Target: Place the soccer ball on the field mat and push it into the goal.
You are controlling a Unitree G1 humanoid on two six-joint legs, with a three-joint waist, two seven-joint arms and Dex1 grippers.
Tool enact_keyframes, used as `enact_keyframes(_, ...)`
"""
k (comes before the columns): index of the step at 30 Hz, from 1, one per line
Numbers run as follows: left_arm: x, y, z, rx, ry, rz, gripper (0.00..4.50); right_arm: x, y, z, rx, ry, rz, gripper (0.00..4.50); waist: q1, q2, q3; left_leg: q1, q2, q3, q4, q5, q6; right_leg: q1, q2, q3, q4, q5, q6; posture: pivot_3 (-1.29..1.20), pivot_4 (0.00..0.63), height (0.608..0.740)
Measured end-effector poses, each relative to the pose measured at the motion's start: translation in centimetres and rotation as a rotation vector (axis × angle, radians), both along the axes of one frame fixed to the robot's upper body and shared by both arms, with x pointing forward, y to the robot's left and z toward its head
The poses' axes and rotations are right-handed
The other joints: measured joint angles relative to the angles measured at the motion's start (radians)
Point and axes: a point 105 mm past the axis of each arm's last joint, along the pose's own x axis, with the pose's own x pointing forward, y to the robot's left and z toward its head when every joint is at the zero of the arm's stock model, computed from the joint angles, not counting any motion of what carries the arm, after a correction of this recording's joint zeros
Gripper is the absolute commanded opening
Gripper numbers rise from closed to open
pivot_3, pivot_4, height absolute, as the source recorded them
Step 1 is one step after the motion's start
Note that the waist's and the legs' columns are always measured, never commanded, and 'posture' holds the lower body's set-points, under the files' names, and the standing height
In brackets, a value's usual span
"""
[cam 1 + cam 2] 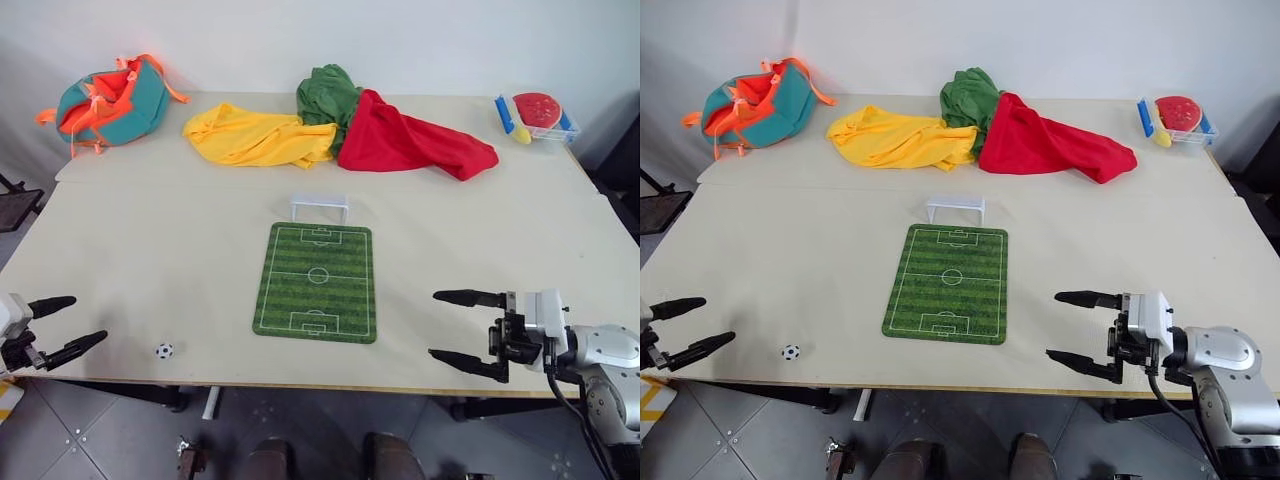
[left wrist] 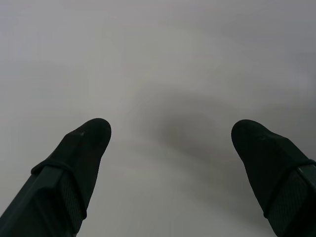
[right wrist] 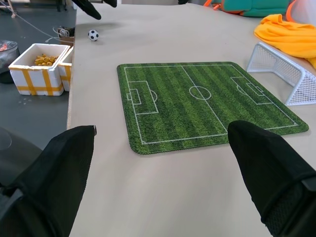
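Soccer ball (image 1: 164, 351) sits at the desk's (image 1: 150, 260) near edge, off the field mat (image 1: 317, 282), just right of the left gripper (image 1: 62, 325), fingers wide, empty. Right gripper (image 1: 452, 328) likewise wide. Recommend closing gently around the ball's middle; it rolls readily. Goal (image 1: 320, 208) stands at the mat's far end.

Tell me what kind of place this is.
Probably an indoor lab or test room set up for robot practice: a plain table against a bare white wall, staged with toy props like the field mat, goal and soccer ball, plus loose cloths.
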Motion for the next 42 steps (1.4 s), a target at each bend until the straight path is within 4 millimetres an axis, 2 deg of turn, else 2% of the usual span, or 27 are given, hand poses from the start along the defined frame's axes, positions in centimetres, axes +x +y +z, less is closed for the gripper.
enact_keyframes(7, 0.2, -0.4, 0.1, 0.003, -0.002, -0.052, 4.48, -0.1, 1.6, -0.2, 0.038, 0.004, 0.055, 4.5, -0.001, 0.0, 0.0, 0.0, 0.0, 0.0, 0.001, 0.0, 0.0, 0.0, 0.0, 0.0, 0.001, 0.0, 0.0, 0.0, 0.15, 0.74)
enact_keyframes(10, -0.7, -1.5, 0.0, 0.074, -0.006, -0.186, 4.48, -0.8, 4.2, 2.2, 0.185, -0.078, 0.147, 4.5, -0.005, 0.0, 0.0, 0.001, 0.002, 0.001, 0.001, -0.001, -0.001, 0.0, 0.001, -0.001, 0.001, 0.0, 0.0, 0.0, 0.15, 0.74)
enact_keyframes(12, -1.7, -1.8, -0.7, 0.096, 0.031, -0.247, 4.48, -2.0, 5.6, 3.7, 0.273, -0.14, 0.234, 4.5, -0.004, 0.0, 0.0, 0.001, 0.002, 0.002, 0.001, -0.001, -0.001, 0.0, 0.001, -0.002, 0.001, 0.0, -0.001, 0.0, 0.15, 0.74)
enact_keyframes(16, -3.2, -1.5, -2.1, 0.084, 0.1, -0.269, 4.48, -3.4, 6.6, 4.6, 0.31, -0.159, 0.336, 4.5, -0.001, -0.002, -0.001, 0.0, 0.003, 0.003, 0.008, -0.006, 0.002, 0.0, 0.001, -0.003, 0.002, 0.0, -0.001, 0.0, 0.15, 0.74)
enact_keyframes(20, -3.4, -2.1, -2.1, 0.107, 0.056, -0.301, 4.48, -4.2, 6.8, 4.2, 0.291, -0.167, 0.419, 4.5, 0.004, -0.004, -0.002, 0.0, 0.003, 0.003, 0.012, -0.009, 0.003, 0.001, 0.001, -0.003, 0.004, 0.0, -0.001, 0.0, 0.15, 0.74)
enact_keyframes(26, -2.5, -6.2, -1.7, 0.074, -0.027, -0.469, 4.48, -3.9, 6.3, 3.3, 0.234, -0.132, 0.414, 4.5, 0.0, -0.004, -0.002, 0.0, 0.004, 0.004, 0.012, -0.01, 0.002, 0.001, 0.001, -0.003, 0.004, 0.0, -0.001, 0.0, 0.15, 0.74)
enact_keyframes(30, -2.6, -8.5, -1.7, 0.037, -0.024, -0.556, 4.48, -4.1, 6.1, 2.7, 0.228, -0.102, 0.4, 4.5, -0.002, -0.004, -0.002, 0.0, 0.004, 0.005, 0.012, -0.01, 0.002, 0.001, 0.002, -0.003, 0.004, 0.0, -0.001, 0.0, 0.15, 0.74)
enact_keyframes(38, -2.3, -10.2, -3.4, -0.04, 0.054, -0.562, 4.48, -3.9, 6.1, 2.7, 0.225, -0.102, 0.373, 4.5, 0.0, -0.004, -0.002, 0.001, 0.005, 0.005, 0.012, -0.01, 0.003, 0.001, 0.002, -0.003, 0.003, 0.0, -0.001, 0.0, 0.15, 0.74)
enact_keyframes(42, -1.7, -10.3, -3.3, -0.046, 0.057, -0.542, 3.58, -4.1, 5.9, 2.6, 0.218, -0.091, 0.351, 4.5, 0.004, -0.004, -0.002, 0.001, 0.004, 0.005, 0.012, -0.01, 0.003, 0.001, 0.002, -0.003, 0.003, 0.0, -0.001, 0.0, 0.15, 0.74)
